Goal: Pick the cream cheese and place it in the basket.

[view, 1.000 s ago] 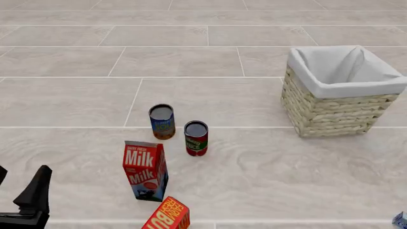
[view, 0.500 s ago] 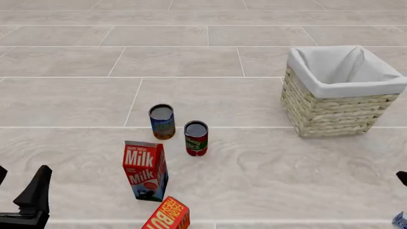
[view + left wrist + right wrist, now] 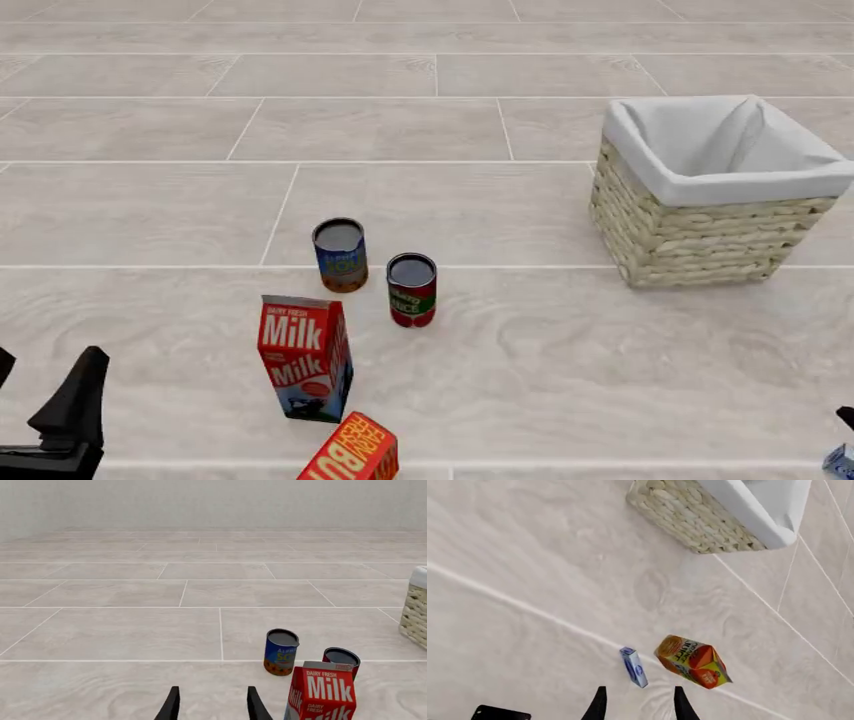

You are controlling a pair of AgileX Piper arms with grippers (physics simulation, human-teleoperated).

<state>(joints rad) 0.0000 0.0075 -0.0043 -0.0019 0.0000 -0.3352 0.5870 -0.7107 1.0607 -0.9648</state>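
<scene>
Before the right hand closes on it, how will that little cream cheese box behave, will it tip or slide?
The cream cheese stands on a narrow edge, so a nudge would probably tip it flat. It looks like a small, stiff carton, likely light. The smooth tile may let it slide. The orange juice carton sits close beside it, leaving little room for the right hand.

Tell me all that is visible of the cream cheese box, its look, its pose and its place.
The cream cheese is a small thin box, pale blue-grey and white with dark blue print. In the right wrist view it stands on a narrow edge on the tiled floor, just ahead of the open right gripper, which does not touch it. An orange juice carton stands close beside it, apart. The front view shows only its corner at the lower right edge.
</scene>
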